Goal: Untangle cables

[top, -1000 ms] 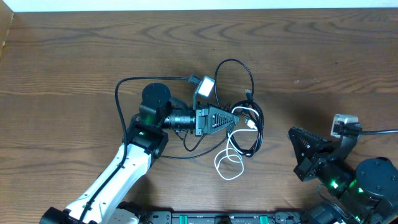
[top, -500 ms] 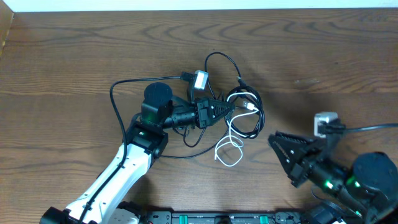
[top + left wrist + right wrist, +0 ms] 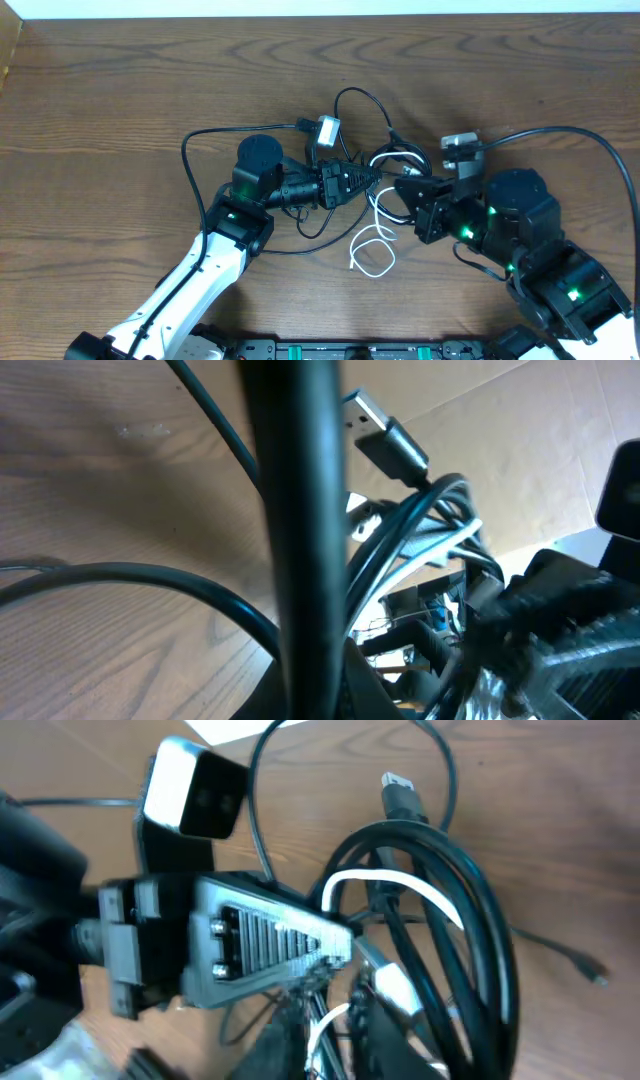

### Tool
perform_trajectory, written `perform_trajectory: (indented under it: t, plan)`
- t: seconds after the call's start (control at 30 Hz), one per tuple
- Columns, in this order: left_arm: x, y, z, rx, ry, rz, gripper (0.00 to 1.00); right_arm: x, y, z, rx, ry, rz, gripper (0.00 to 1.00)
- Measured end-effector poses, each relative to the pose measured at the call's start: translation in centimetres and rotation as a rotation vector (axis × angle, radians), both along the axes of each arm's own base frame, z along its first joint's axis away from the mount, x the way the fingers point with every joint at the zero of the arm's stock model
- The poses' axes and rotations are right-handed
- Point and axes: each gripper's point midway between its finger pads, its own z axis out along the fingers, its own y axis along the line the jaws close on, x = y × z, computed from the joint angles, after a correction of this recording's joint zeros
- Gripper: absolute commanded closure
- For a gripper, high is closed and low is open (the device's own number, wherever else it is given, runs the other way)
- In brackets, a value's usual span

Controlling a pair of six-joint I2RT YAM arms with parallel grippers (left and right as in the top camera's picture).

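Brown wood-grain table (image 3: 120,90) — black + white cables (image 3: 372,240) tangled, held up over approx mid-table.

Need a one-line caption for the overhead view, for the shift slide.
Overhead: left gripper clamped on the tangled cables, right gripper facing it at the same tangle.

Left arm (image 3: 205,262) reaches in from bottom-left, forearm angled up, wrist bent rightward. Left hand (image 3: 366,180) level, jaws clamped on cables (image 3: 410,165). Right arm (image 3: 560,275) comes from bottom-right. Right hand (image 3: 405,190) points left, near left hand's tip, fingers (image 3: 378,1030) narrowly apart.
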Motion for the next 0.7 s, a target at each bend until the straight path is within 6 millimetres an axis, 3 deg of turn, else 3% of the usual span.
perform_trajectory:
  t: [0.17,0.33,0.43,0.53,0.7]
  plan:
    - [-0.2,-0.1,0.0,0.002,-0.022,-0.017,0.92,1.5,-2.1,0.0,-0.060,-0.047,-0.131,0.70]
    - [-0.9,-0.2,0.2,-0.003,-0.044,-0.060,0.92,3.6,-6.4,0.1,-0.177,-0.111,-0.376,0.59]
    - [-1.2,-0.2,0.3,-0.007,-0.047,-0.078,0.92,4.2,-8.0,-0.2,-0.234,-0.124,-0.463,0.54]
    - [-1.4,-0.3,0.3,-0.010,-0.050,-0.091,0.92,4.8,-8.2,-1.2,-0.274,-0.103,-0.480,0.60]
    - [-1.4,-0.3,0.3,-0.001,-0.100,-0.101,0.92,3.9,-6.7,-2.9,-0.268,-0.027,-0.373,0.65]
